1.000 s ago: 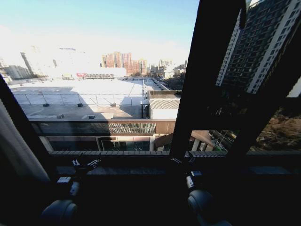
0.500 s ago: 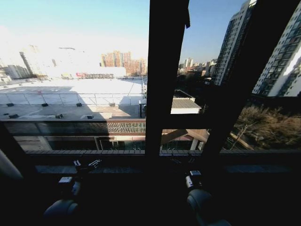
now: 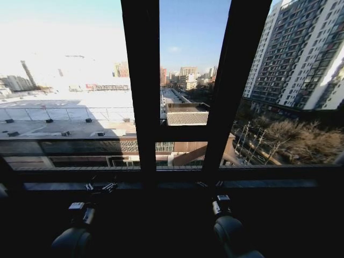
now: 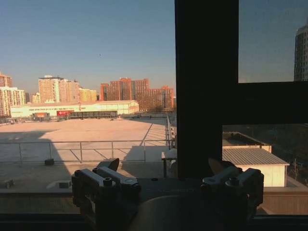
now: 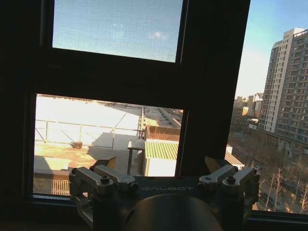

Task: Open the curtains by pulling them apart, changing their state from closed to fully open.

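The curtains are out of view. In the head view both arms are held low in front of the window sill. My left gripper is at lower left and my right gripper at lower middle, both dark against the sill. In the left wrist view the left gripper stands open with nothing between its fingers and bare window glass beyond. The right gripper is likewise open and empty, facing the dark frame and glass.
Two dark vertical window frame bars cross the glass, joined by a horizontal bar. A dark sill runs along the bottom. Outside are rooftops and a tall apartment block.
The window frame in the head view has shifted left, so the camera has moved sideways to the right. The pale curtain edge at far left has slid out of the picture. Both grippers keep their pose.
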### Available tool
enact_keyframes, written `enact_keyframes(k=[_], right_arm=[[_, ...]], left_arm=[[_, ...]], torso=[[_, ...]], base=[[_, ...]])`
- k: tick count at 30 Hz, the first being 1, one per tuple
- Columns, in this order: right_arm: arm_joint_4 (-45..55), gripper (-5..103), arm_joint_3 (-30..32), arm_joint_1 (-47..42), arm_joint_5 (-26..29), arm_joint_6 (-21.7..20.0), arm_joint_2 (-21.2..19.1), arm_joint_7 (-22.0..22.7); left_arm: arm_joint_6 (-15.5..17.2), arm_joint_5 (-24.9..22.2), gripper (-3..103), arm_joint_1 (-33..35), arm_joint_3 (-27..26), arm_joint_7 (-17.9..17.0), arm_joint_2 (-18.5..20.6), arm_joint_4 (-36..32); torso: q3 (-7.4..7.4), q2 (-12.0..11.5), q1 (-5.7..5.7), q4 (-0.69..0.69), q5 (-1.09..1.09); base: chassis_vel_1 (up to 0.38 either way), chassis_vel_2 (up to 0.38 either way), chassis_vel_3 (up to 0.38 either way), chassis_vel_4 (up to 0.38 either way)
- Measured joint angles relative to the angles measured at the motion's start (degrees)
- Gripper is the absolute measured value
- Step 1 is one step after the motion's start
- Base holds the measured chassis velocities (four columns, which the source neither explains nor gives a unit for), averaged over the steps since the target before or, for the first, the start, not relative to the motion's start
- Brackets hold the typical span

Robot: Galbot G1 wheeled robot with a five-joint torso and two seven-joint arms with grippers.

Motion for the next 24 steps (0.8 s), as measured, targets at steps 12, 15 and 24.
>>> enact_keyframes(k=[12,15,24], right_arm=[[0.0,100,0.4,-0.1,-0.1,0.0,-0.1,0.9],[0.0,100,0.4,-0.1,-0.1,-0.1,-0.1,1.0],[-0.1,100,0.1,0.1,-0.1,-0.2,0.3,1.0]], left_arm=[[0.0,0.1,100,-0.5,0.8,0.0,-0.1,0.6],[-0.1,0.1,100,-0.6,0.8,0.0,0.0,0.8],[-0.9,0.1,100,-0.4,0.4,0.0,0.0,1.4]], torso=[[0.0,0.0,0.01,-0.01,0.0],[0.01,0.0,0.01,-0.02,0.02],[0.0,0.0,-0.01,-0.01,0.0]], base=[[0.104,-0.351,-0.104,0.345],[0.222,-0.382,-0.216,0.386],[0.115,-0.375,-0.11,0.364]])
